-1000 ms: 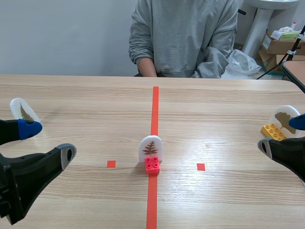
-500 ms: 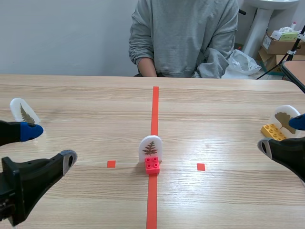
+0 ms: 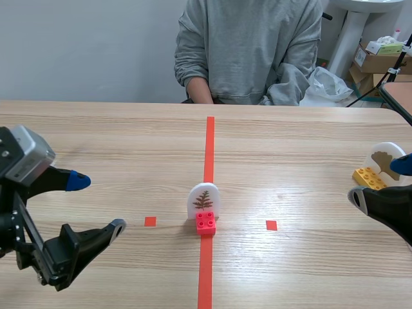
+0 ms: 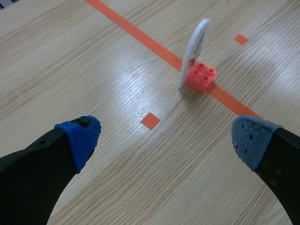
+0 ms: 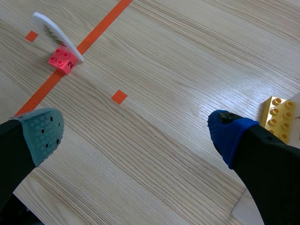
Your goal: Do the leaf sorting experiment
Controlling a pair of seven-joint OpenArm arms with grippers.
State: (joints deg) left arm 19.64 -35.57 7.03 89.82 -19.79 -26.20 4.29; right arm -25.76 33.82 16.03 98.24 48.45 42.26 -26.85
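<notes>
When approaching with left gripper (image 3: 98, 203) — spread, empty — expect fern card (image 3: 203, 199) upright on red brick (image 3: 206, 223) on centre tape (image 3: 209, 148): ahead, toward right finger (image 4: 253, 143), edge-on. Rank right gripper (image 3: 380, 180), also spread, as farther.

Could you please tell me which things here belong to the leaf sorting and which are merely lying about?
Job: centre leaf card, red brick, right leaf card, yellow brick.
Lying about: cardboard boxes, plastic bag.
</notes>
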